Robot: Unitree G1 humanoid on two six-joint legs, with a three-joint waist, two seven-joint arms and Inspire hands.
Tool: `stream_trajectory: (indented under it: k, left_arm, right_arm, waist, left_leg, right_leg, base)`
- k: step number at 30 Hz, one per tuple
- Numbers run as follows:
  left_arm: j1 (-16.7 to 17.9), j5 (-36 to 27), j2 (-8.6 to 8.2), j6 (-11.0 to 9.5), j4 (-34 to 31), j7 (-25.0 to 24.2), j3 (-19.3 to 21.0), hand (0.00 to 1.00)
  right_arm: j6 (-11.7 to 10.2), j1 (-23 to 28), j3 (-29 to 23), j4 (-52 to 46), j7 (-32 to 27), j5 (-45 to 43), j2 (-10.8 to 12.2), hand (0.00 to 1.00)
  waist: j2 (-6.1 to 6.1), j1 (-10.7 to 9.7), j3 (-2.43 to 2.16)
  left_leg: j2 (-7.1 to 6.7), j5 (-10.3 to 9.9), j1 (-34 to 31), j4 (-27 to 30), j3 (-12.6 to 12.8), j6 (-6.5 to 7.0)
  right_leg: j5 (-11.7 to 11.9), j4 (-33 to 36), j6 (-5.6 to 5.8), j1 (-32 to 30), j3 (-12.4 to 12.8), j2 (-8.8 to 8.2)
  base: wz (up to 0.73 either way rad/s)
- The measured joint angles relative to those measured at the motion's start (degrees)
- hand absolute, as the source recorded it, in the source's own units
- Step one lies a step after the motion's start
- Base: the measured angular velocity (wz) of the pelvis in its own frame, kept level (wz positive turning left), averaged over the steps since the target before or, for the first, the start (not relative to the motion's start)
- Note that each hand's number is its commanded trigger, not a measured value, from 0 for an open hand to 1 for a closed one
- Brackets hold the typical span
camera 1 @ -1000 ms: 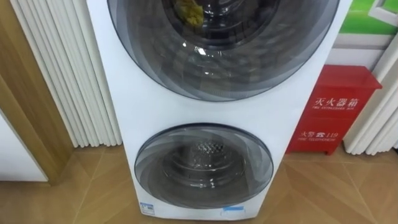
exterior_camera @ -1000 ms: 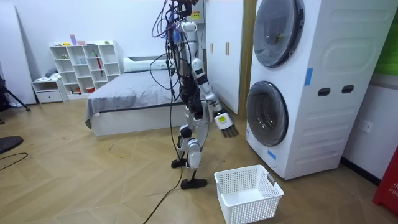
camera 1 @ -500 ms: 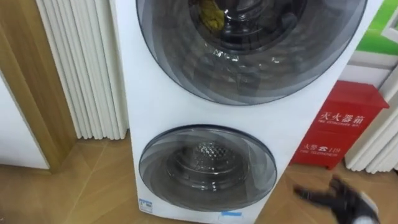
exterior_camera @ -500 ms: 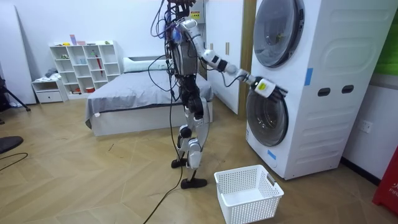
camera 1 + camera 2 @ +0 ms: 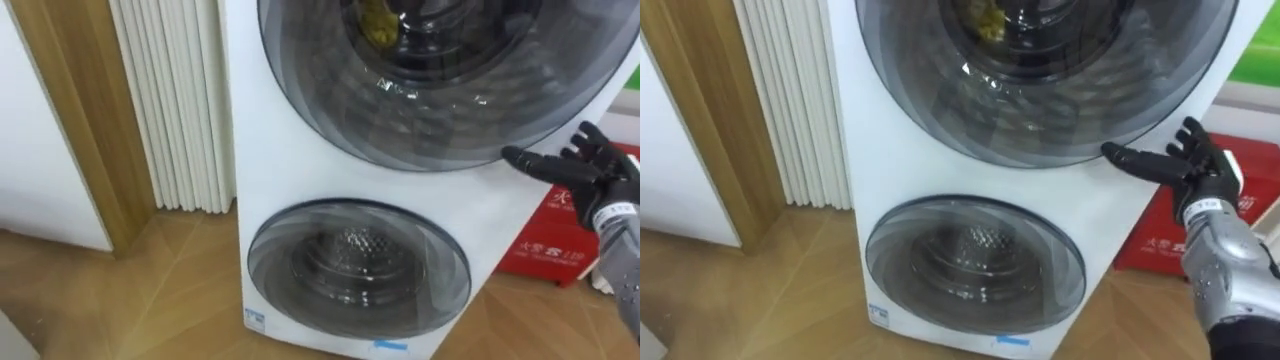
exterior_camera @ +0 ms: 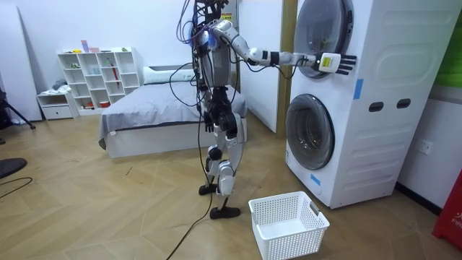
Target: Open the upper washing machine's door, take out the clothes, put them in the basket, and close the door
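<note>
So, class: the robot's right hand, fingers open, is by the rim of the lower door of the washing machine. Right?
Wrong door. The right hand, fingers open, is by the rim of the upper door of the washing machine; the left eye view shows it.

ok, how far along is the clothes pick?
Done: nothing. The upper door is shut, a yellow garment sits behind it, and the white basket on the floor holds nothing. In hand: the open right hand reaches to that door's right edge. Left: open it, pull the clothes out, put them in the basket.
</note>
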Motion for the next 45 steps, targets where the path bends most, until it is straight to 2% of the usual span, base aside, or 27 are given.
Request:
stream_trajectory:
  k: [3,7,8,10,12,14,16,22,27,40,45]
  left_arm:
    - [0.24,-0.05,0.03,0.30,-1.78,0.00,-0.05,0.00]
    - [0.28,-0.05,0.16,0.33,-2.24,0.04,-0.17,0.00]
    - [0.42,-0.02,0.27,0.32,-2.30,0.05,-0.20,0.00]
    - [0.64,-0.04,0.26,0.34,-2.65,0.02,-0.27,0.00]
    - [1.42,-0.09,0.36,0.38,-3.06,-0.04,-0.45,0.00]
    - [2.11,-0.08,0.52,0.42,-3.61,-0.04,-0.39,0.00]
    - [2.44,0.05,0.86,0.73,-3.60,-0.03,0.19,0.00]
    - [2.84,0.08,1.40,2.16,-3.58,0.04,1.03,0.00]
    - [2.74,1.27,1.48,2.65,-3.59,0.14,1.00,0.00]
    - [2.66,2.22,1.50,2.66,-4.93,0.20,0.92,0.00]
    - [1.98,2.18,1.56,2.69,-4.76,1.81,0.77,0.00]
  right_arm:
    - [1.42,-1.15,0.77,-0.03,0.05,0.01,-1.66,0.00]
    - [1.56,-3.41,2.36,-0.02,-0.53,0.03,-3.80,0.00]
    - [3.28,-4.32,3.07,0.36,-1.13,-0.07,-4.51,0.00]
    - [3.88,-5.25,4.23,0.43,-1.14,-0.24,-5.83,0.00]
    - [5.79,-6.85,4.66,1.01,-0.70,-0.12,-7.35,0.00]
    - [5.83,-7.22,4.65,1.00,-0.26,0.04,-8.72,0.00]
    - [7.31,-7.86,4.67,1.03,-0.05,0.06,-9.92,0.00]
    - [7.46,-12.15,5.96,1.14,-0.47,-0.37,-13.16,0.00]
    - [7.45,-13.41,6.88,1.14,-0.78,-0.99,-13.48,0.00]
    - [7.64,-13.52,7.44,-0.58,-0.83,-2.29,-13.53,0.00]
    - [7.64,-13.52,10.24,-3.10,-1.29,-2.05,-13.53,0.00]
  waist:
    - [-0.03,0.04,-0.01]
    - [-0.01,-0.35,0.02]
    - [-0.20,-0.54,0.05]
    - [-0.55,-0.66,0.23]
    - [-0.77,-0.81,0.14]
    - [-1.06,-0.78,0.05]
    - [-1.45,-0.58,-0.15]
    - [-1.94,-0.23,-0.21]
    - [-2.33,-0.26,-0.46]
    - [-2.15,-0.20,-0.33]
    - [-2.08,0.47,-0.23]
  left_leg:
    - [-0.02,0.01,-0.64,0.63,0.13,-0.02]
    - [-0.08,0.37,-0.59,0.24,0.13,0.00]
    - [-0.14,0.69,-0.41,-0.20,0.12,0.02]
    - [-0.29,0.77,-0.65,-0.26,0.12,0.07]
    - [-0.60,0.97,-1.16,-0.22,0.11,0.20]
    - [-0.81,1.13,-1.55,-0.17,-0.03,0.31]
    - [-0.85,1.26,-1.73,-0.17,-0.04,0.29]
    - [-0.81,1.37,-1.69,-0.13,-0.09,0.24]
    - [-0.81,1.37,-1.62,-0.06,-0.07,0.24]
    - [-0.81,1.37,-1.63,-0.22,0.23,0.24]
    - [-0.73,1.37,-0.82,-0.57,1.78,0.24]
  right_leg:
    - [0.04,0.16,-0.07,-0.71,0.06,-0.05]
    - [0.04,0.67,-0.07,-0.82,-0.20,-0.23]
    - [0.04,0.88,-0.07,-0.83,-0.31,-0.33]
    - [0.04,0.88,-0.07,-1.09,-0.34,-0.45]
    - [0.04,1.02,-0.06,-1.66,-0.31,-0.72]
    - [0.03,1.02,-0.05,-1.95,-0.34,-0.89]
    - [0.03,1.23,-0.05,-2.52,-0.34,-0.92]
    - [0.03,1.77,-0.05,-2.65,-0.35,-0.94]
    - [0.03,1.78,-0.06,-2.62,-0.34,-0.93]
    - [0.03,1.80,-0.06,-2.64,-0.06,-0.93]
    - [0.03,1.83,-0.06,-2.66,1.38,-0.84]
  base:
    - [-0.03]
    - [0.01]
    - [0.03]
    - [0.00]
    - [0.00]
    - [0.02]
    - [0.00]
    - [0.00]
    - [0.00]
    - [-0.01]
    - [-0.15]
